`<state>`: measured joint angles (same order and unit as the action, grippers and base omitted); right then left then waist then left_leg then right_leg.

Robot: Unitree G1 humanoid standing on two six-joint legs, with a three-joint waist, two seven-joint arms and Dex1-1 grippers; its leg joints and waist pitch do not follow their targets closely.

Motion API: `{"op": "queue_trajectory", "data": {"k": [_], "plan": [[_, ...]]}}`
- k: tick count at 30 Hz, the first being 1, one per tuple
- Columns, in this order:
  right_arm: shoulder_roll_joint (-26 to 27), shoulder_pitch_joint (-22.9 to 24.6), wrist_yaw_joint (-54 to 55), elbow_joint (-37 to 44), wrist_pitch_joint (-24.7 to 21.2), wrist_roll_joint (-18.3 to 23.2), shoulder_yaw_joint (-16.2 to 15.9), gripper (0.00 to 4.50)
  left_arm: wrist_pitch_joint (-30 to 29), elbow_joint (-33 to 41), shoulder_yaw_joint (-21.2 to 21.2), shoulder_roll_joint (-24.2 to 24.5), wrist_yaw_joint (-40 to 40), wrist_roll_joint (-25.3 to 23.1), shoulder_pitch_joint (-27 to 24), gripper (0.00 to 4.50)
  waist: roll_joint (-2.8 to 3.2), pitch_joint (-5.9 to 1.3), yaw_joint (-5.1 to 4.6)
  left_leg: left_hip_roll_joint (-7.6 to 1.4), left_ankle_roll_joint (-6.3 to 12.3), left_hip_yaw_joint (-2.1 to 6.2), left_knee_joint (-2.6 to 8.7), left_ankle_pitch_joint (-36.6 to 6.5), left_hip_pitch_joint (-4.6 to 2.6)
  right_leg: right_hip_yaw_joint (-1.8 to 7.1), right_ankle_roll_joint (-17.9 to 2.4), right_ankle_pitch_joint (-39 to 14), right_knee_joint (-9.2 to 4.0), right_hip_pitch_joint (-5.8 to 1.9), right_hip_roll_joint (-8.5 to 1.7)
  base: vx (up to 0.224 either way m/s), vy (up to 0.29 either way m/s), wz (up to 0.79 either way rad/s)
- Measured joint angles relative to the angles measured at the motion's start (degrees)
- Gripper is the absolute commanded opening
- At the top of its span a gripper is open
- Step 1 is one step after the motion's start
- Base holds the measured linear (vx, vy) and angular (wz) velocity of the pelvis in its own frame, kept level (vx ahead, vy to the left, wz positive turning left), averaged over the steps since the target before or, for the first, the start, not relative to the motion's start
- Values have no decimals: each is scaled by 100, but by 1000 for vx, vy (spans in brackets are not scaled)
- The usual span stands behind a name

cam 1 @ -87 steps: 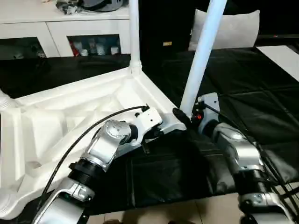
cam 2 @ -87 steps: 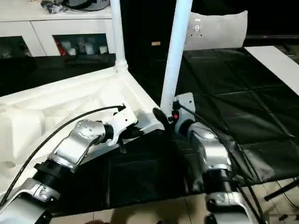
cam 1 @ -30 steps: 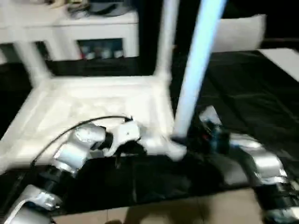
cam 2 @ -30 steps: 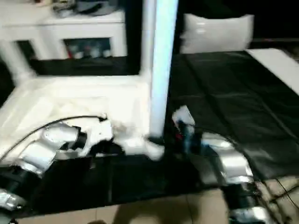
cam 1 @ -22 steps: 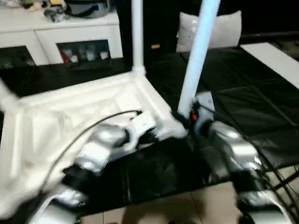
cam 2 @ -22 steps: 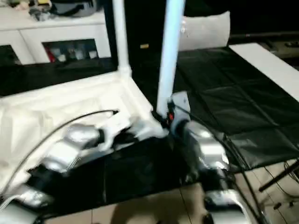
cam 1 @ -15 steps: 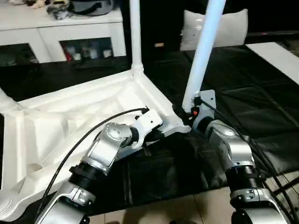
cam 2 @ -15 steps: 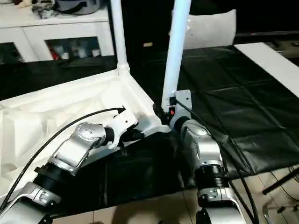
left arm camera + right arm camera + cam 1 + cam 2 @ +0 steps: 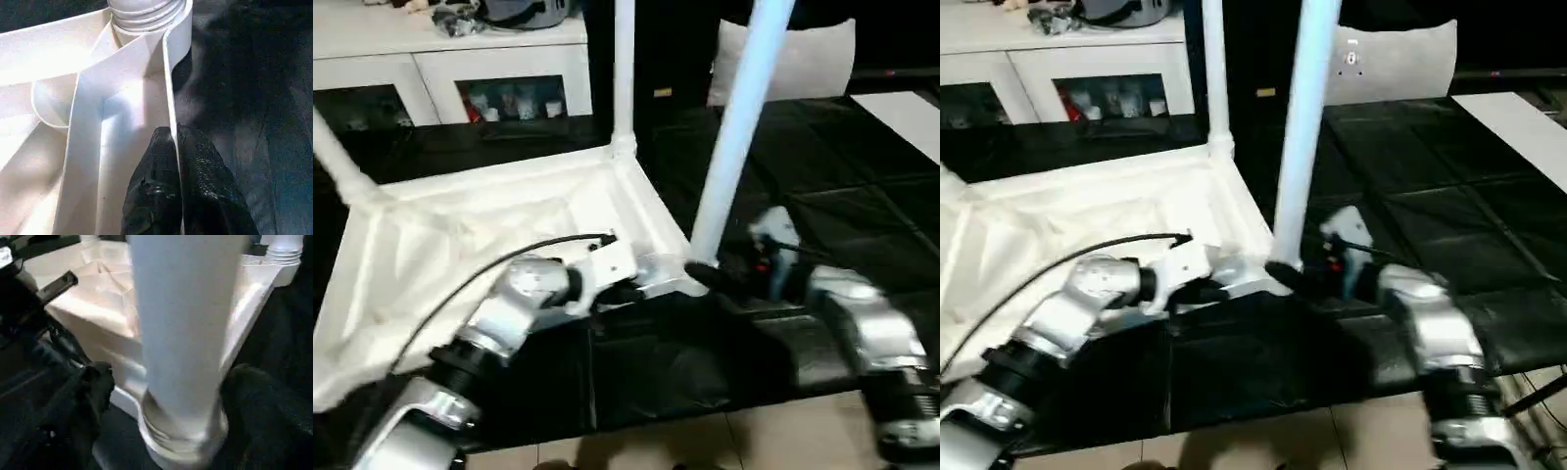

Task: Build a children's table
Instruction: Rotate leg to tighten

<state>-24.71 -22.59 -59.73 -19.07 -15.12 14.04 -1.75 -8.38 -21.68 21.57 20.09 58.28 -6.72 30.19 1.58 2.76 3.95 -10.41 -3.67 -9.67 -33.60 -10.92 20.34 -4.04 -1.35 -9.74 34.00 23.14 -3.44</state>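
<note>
Your children's table (image 9: 489, 225) lies upside down across the left and centre of the head view, its legs pointing up. Your left gripper (image 9: 175, 142) is pinched tight on the table's near rim, mid-frame. Your right gripper (image 9: 166, 382) stands wide apart around the base of the nearest leg (image 9: 734, 127), right of centre.

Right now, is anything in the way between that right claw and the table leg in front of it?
Nothing visible. The right gripper stands open with one black finger on each side of the leg, just above its corner socket.
</note>
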Motion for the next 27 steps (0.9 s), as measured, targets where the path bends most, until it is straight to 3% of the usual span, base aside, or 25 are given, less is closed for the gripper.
{"op": "queue_trajectory", "data": {"k": [5,11,12,16,27], "plan": [[-473,23,-1172,83,-8,275,-120,438,683,-7,192,514,887,208,-26,0,-1,-1,126,-8,0,0,5,0,-3,-5,0,-1,3,0,4,0,0,0],[-515,-21,-1906,85,-205,419,-509,393,1362,-66,354,863,1757,319,-15,0,-16,-2,234,-9,0,-7,-3,0,-1,-4,2,-2,4,-1,-2,0,0,0],[-512,-20,-1992,96,-236,435,-572,368,1402,-67,371,875,1826,333,-12,0,-21,-1,249,-8,0,-8,-4,0,-1,-3,2,-2,4,-2,-3,0,0,0],[-518,-16,-2254,248,-252,444,-792,335,1513,-114,424,885,2018,389,20,0,-23,-1,283,-7,0,-10,-7,0,0,-1,3,-2,5,-3,-5,0,0,0],[-580,11,-2515,338,-421,542,-906,244,1754,-370,462,808,2140,429,155,0,-24,-2,366,-8,0,-11,-8,0,1,-1,5,-3,8,-5,-5,0,0,0]]}}
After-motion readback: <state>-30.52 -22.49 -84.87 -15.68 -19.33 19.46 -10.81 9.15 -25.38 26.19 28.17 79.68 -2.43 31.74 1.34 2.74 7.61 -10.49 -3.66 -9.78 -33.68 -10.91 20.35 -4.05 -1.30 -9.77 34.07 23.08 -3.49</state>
